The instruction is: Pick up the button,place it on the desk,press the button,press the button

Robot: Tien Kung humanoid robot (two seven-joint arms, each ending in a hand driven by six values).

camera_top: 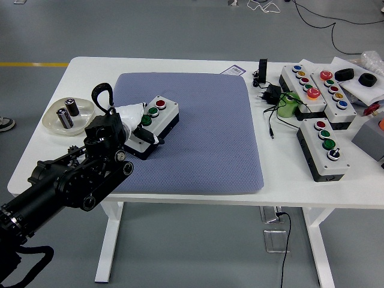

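- Head view: the left hand reaches in from the lower left on a black arm, its white-covered fingers lying over the near end of the button box; whether they are curled or spread cannot be told.
- That button box lies at an angle on the blue-grey mat, with a red button and two green buttons showing on its white top.
- A shallow dish holding two small cylinders sits on the white table, left of the mat.
- Three more button boxes lie at the right, beside a tangle of black cables.
- A label lies at the mat's far edge; its print is too small to read.
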